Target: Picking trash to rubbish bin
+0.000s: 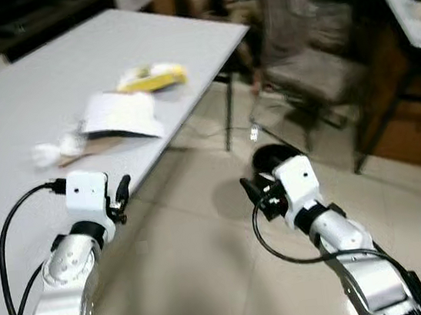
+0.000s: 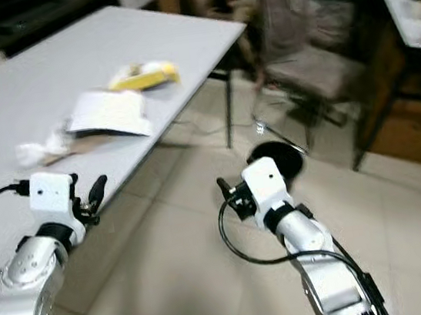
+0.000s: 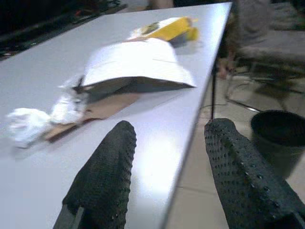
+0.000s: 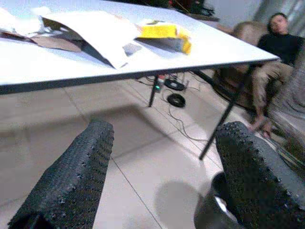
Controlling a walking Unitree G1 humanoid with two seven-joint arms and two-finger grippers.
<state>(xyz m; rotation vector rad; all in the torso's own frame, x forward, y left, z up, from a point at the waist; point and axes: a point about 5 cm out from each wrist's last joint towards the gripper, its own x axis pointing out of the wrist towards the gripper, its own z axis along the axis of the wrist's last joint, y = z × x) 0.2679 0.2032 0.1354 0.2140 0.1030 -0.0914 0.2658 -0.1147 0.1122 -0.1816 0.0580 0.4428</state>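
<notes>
Nearest me, my left gripper (image 3: 167, 176) hovers over the near edge of the smooth white table (image 1: 1, 99), its knobbly black fingers (image 3: 102, 179) spread apart with nothing between them. My right gripper (image 4: 162, 181) hangs over the pale tiled floor (image 1: 193, 261) to the right of the table, its rubbery, dimpled fingers likewise held wide and empty. Just beyond the right gripper sits the rubbish bin (image 1: 273, 158), round, black and open-topped, on the floor near the table's right edge. On the tabletop ahead of the left gripper lies crumpled white tissue (image 1: 53, 151), resting on a flat brown cardboard piece (image 1: 96, 147). A bent white paper sheet (image 1: 121, 113) tents over it. Farther still lies a crinkly yellow wrapper (image 1: 152, 77). Beyond that, right, stands a grey padded chair (image 1: 311, 66), blurred.
</notes>
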